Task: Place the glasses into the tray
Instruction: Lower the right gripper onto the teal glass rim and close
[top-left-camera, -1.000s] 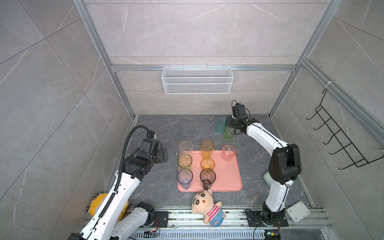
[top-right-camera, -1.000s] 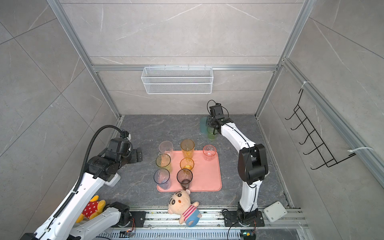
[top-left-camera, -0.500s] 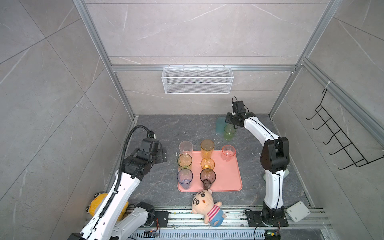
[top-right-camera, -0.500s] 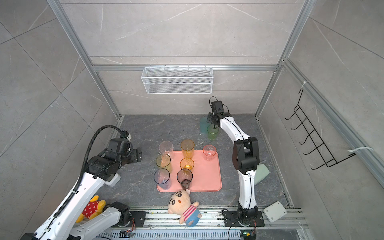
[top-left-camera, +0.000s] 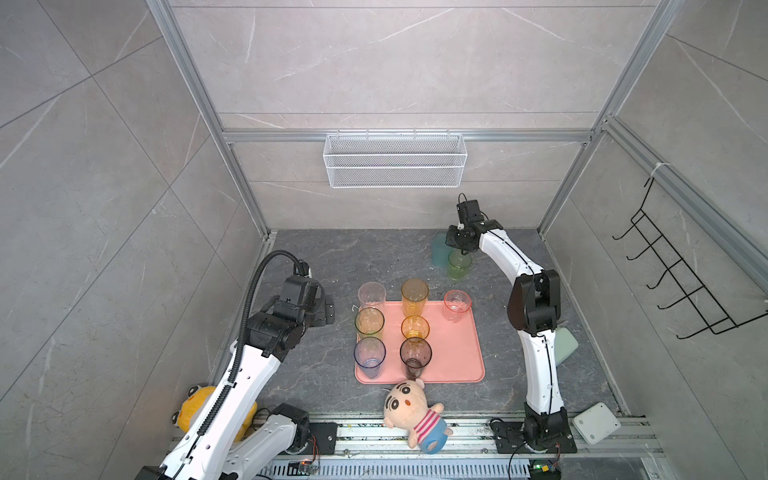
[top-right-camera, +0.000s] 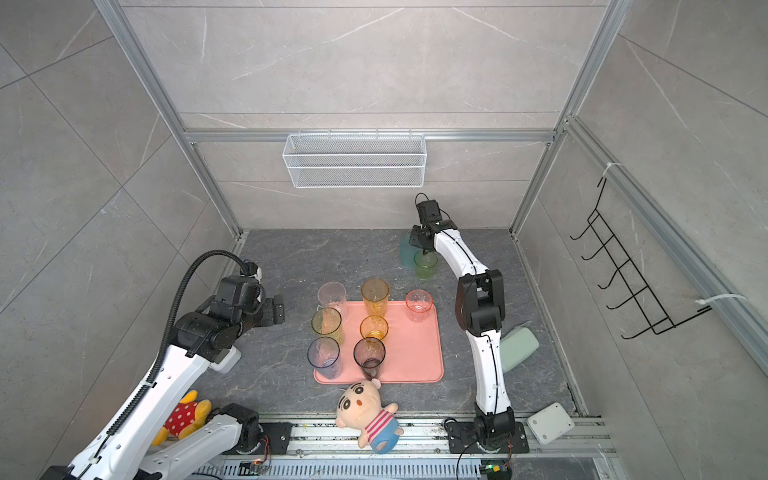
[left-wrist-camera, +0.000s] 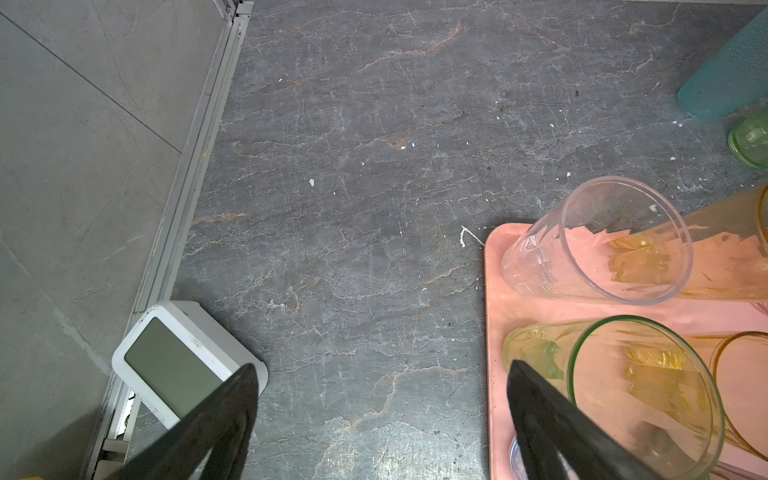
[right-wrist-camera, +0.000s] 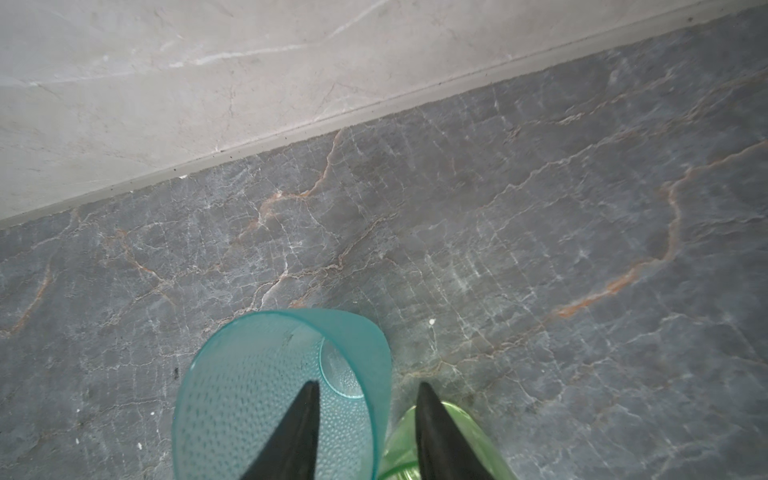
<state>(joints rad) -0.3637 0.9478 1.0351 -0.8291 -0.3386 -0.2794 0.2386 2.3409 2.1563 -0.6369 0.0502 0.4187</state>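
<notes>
Right tool (right-wrist-camera: 368, 384) has narrowed in the last second and the elbow has swung in and up. One finger now sits inside the teal tumbler (right-wrist-camera: 266, 395), the other outside its wall, over the green tumbler (top-left-camera: 459, 266). Jaws are apart with a gap either side of the wall, so no pinch yet. Looks like a rim grasp closing; teal goes next. Both stand on the table (top-left-camera: 374, 257) at the back, apart from the tray (top-left-camera: 457, 353), which carries seven tumblers (top-left-camera: 414, 327). Left tool (left-wrist-camera: 380, 365) is wide apart and empty, hovering beside the tray.
</notes>
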